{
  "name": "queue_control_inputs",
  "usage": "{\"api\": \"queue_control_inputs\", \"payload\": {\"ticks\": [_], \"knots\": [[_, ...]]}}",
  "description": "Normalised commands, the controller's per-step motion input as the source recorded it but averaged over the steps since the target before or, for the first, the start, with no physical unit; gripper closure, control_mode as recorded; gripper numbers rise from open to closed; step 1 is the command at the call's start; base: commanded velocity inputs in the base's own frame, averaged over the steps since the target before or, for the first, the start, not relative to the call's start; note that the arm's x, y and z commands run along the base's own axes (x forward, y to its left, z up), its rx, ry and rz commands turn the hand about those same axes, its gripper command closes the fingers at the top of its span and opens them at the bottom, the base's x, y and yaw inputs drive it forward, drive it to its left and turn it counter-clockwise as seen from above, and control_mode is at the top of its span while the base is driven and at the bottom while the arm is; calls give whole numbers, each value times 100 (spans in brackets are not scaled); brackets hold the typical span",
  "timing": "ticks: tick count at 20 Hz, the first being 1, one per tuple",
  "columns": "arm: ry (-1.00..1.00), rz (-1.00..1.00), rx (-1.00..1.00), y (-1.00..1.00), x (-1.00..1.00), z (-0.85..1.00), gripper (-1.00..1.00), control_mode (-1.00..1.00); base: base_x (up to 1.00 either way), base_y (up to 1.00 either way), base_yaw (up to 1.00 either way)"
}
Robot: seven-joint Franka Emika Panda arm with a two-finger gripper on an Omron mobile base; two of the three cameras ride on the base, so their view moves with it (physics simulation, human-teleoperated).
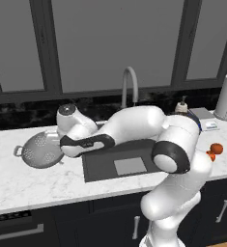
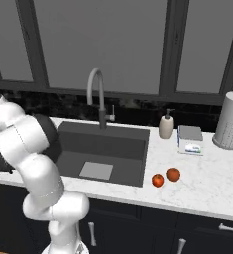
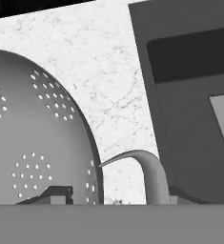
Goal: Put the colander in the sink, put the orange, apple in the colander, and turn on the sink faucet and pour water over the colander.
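Grey perforated metal colander (image 1: 39, 150) with loop handles: resting on the white marble table (image 1: 18, 185), at 9 o'clock from the dark grey rectangular sink (image 1: 105, 166) and just beside its rim. Not yet moved into the basin; first step of the task judged still pending.

Claw (image 3: 113, 196): positioned at the colander's near rim, at 3 o'clock of the bowl in the left base view. In the hand view, one dark fingertip (image 3: 54, 195) seen inside the perforated wall, the other (image 3: 180, 196) outside, past the curved loop handle (image 3: 144, 174). Straddling the rim presumably to pinch wall or handle for a lift. Contact hidden at the frame bottom; clenched or released cannot be told.

Arm pose: folded low, forearm reaching across the sink toward 9 o'clock, elbow hanging over the basin's 3 o'clock edge.

Tall grey gooseneck sink faucet (image 2: 99, 99): at 12 o'clock of the basin, no water visible.

Two round reddish-orange fruits, the apple and orange (image 2: 165, 177): waiting on the table at 3 o'clock from the sink, close together; which is which cannot be told.
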Motion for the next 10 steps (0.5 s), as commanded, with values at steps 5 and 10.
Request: {"api": "queue_control_inputs", "payload": {"ticks": [5,10], "knots": [[-28,-23,10,-100,-72,81,100,-100,0,0,0],[-22,-20,11,-100,-61,96,100,-100,0,0,0]]}}
